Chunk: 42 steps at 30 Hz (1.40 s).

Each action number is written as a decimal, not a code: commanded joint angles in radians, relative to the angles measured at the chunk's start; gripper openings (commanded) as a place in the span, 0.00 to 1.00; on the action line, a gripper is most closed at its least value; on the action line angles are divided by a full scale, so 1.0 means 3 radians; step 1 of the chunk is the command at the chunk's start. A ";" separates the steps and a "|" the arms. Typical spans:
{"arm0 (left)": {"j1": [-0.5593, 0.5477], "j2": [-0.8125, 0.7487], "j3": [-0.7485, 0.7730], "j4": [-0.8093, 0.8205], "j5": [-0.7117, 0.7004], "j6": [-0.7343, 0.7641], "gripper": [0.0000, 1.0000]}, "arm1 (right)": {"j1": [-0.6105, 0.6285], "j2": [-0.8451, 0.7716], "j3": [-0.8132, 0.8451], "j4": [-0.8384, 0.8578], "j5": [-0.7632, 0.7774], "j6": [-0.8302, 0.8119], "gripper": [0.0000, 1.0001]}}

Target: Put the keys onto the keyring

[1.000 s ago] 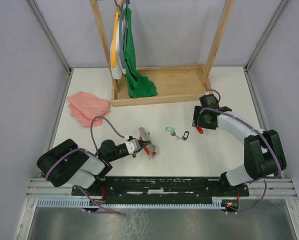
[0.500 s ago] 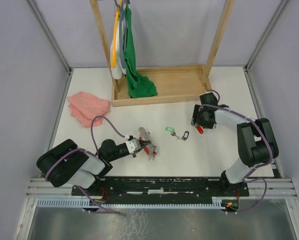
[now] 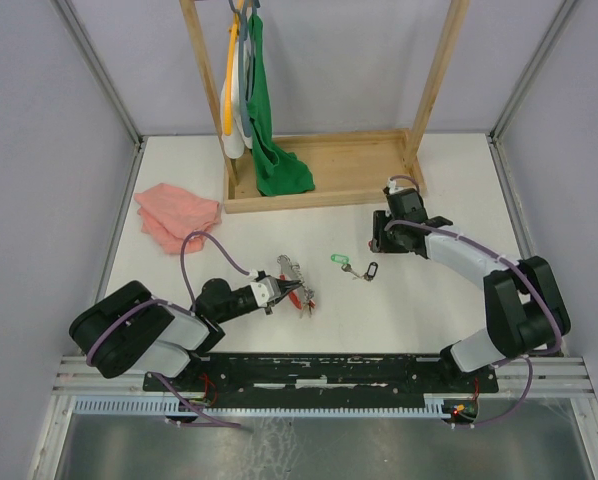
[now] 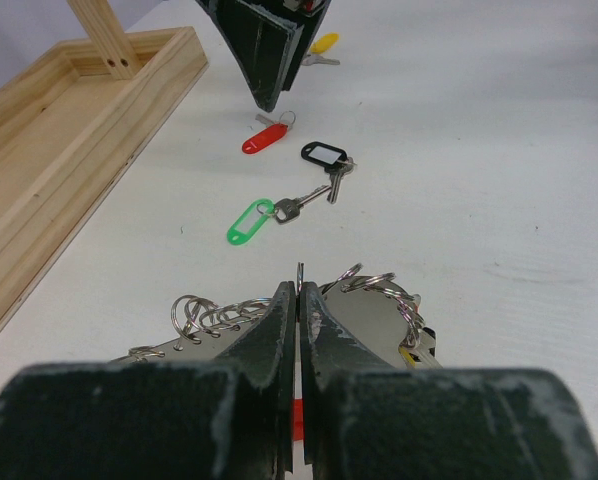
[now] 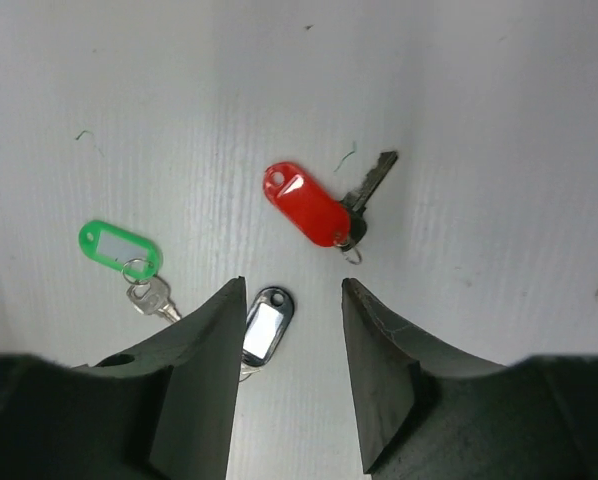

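Loose keys — red-tagged key [image 5: 309, 208], green-tagged key [image 5: 121, 248], black-tagged key [image 5: 265, 320] — are laid flat on the table [image 5: 479, 100]. Above them the right gripper [image 5: 293, 290] is held half-spread, nothing gripped; the red-tagged key is seen just beyond its fingertips. The keyring [image 3: 298, 293] is pinched by the fully closed left gripper [image 4: 299, 292], well apart.

L pincer [image 4: 299, 300]: jaws tog., arm low | R pincer [image 5: 293, 292]: jaws apart, ptg down

On the white table [image 3: 449, 180], the green-tagged key [image 3: 338, 260] and black-tagged key [image 3: 370, 270] lie side by side near the centre. At their eight o'clock, the keyring [image 3: 301, 297] sits at the left gripper [image 3: 283, 287] tip. The right gripper [image 3: 381, 240] hovers at their two o'clock. A pink cloth [image 3: 176, 215] lies at ten o'clock.
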 commanded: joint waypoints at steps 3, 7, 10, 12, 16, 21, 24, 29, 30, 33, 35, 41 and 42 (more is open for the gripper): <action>0.0012 -0.0069 0.0073 0.0181 -0.0022 0.0024 0.03 | -0.0015 -0.0036 -0.0124 0.0235 0.0530 -0.0112 0.49; 0.0011 -0.0097 0.0068 0.0157 -0.0031 0.0030 0.03 | -0.0019 0.0121 -0.0137 0.0398 0.0533 -0.0088 0.47; 0.0013 -0.0095 0.0081 0.0127 -0.0022 0.0036 0.03 | -0.0016 0.0208 -0.0123 0.0445 0.0511 -0.0084 0.45; 0.0011 -0.0087 0.0094 0.0117 -0.0013 0.0034 0.03 | -0.0019 0.0264 -0.0120 0.0464 0.0501 -0.0090 0.44; 0.0011 -0.0087 0.0102 0.0117 0.0033 0.0018 0.03 | -0.0016 0.0316 -0.0132 0.0499 0.0507 -0.0095 0.37; 0.0012 -0.0058 0.0090 0.0198 0.0063 -0.0003 0.03 | -0.0019 0.0310 -0.0139 0.0456 0.0526 -0.0103 0.23; 0.0011 -0.0066 0.0058 0.0295 0.0102 -0.0011 0.03 | -0.0013 0.0231 -0.0108 0.0332 0.0503 -0.0098 0.09; 0.0011 -0.0127 0.0028 0.0287 0.0122 -0.0017 0.03 | 0.0033 0.0003 -0.0002 -0.0220 0.0448 -0.0090 0.01; 0.0011 -0.0137 0.0026 0.0289 0.0144 -0.0019 0.03 | 0.0053 -0.0035 0.0024 -0.0345 0.0443 -0.0093 0.01; 0.0011 -0.0166 0.0015 0.0296 0.0197 -0.0014 0.03 | 0.0121 -0.0124 0.0171 -0.0845 0.0463 -0.0117 0.01; 0.0012 -0.0146 0.0031 0.0296 0.0241 -0.0008 0.03 | 0.0159 -0.0150 0.0326 -0.1259 0.0478 -0.0136 0.01; 0.0009 -0.0094 0.0048 0.0362 0.0323 -0.0052 0.03 | 0.0296 -0.0174 0.0690 -0.2178 0.0498 -0.0194 0.01; 0.0011 -0.0097 0.0052 0.0355 0.0329 -0.0058 0.03 | 0.0326 -0.0194 0.0721 -0.2256 0.0494 -0.0208 0.01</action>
